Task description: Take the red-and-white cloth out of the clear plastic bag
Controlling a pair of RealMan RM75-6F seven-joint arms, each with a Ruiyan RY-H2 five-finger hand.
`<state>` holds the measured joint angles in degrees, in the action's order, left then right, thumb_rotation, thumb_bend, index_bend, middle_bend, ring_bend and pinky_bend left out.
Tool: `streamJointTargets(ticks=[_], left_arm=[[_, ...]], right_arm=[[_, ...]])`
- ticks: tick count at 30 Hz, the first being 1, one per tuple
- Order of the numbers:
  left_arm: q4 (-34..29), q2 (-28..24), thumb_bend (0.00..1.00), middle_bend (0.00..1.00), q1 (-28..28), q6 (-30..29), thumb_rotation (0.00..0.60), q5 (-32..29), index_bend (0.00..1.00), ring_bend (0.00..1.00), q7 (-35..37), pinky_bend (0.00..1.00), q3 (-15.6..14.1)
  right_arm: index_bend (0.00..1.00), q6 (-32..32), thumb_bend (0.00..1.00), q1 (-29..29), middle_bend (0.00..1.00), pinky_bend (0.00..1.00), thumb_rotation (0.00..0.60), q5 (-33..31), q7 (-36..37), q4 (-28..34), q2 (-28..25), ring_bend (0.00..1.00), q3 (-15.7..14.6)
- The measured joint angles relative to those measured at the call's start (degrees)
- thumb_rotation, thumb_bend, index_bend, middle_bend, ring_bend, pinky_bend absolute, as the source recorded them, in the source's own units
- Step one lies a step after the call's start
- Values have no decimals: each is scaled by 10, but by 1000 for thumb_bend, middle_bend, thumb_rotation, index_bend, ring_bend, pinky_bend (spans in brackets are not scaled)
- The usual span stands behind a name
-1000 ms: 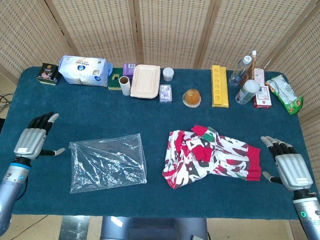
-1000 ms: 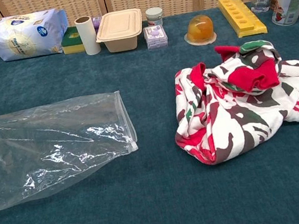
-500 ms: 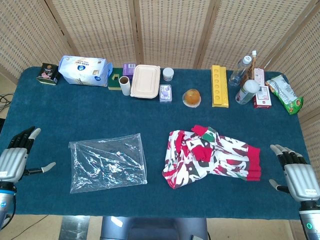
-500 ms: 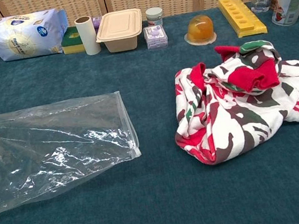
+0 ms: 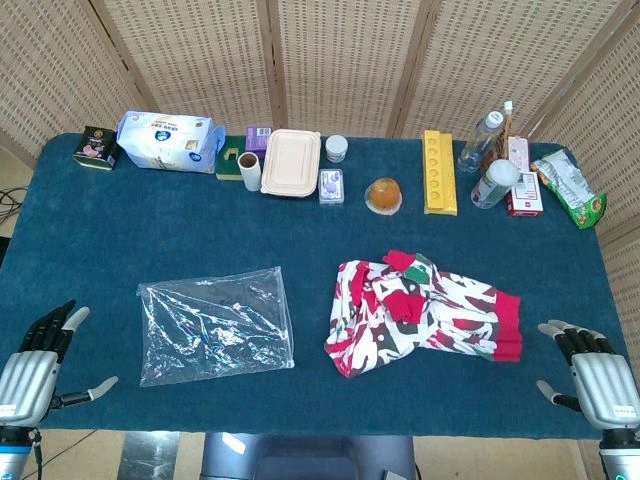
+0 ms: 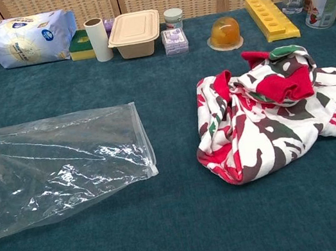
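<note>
While chest view lacks them, head view shows left hand (image 5: 32,372) and right hand (image 5: 597,368).

The red-and-white cloth (image 6: 270,114) lies crumpled in a heap on the teal worktop (image 6: 186,226), out of the clear plastic bag (image 6: 58,167). The bag lies flat and apart from the cloth, to its left. Behind the cloth, along the back edge, stand an orange jelly cup (image 6: 224,31), a yellow tray (image 6: 271,17), a beige lidded box (image 6: 135,34) and a white-and-blue packet (image 6: 27,38).
</note>
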<state>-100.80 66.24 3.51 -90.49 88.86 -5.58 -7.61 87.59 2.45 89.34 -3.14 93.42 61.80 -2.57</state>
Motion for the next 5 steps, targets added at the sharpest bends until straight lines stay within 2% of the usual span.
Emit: streamJointTargets(ticks=[5], left_arm=[[-24, 3, 75, 16, -5, 3, 470, 14, 98, 0, -24, 68, 0]], right_arm=[[247, 10, 214, -12, 251, 237, 600, 5, 30, -21, 6, 254, -3]])
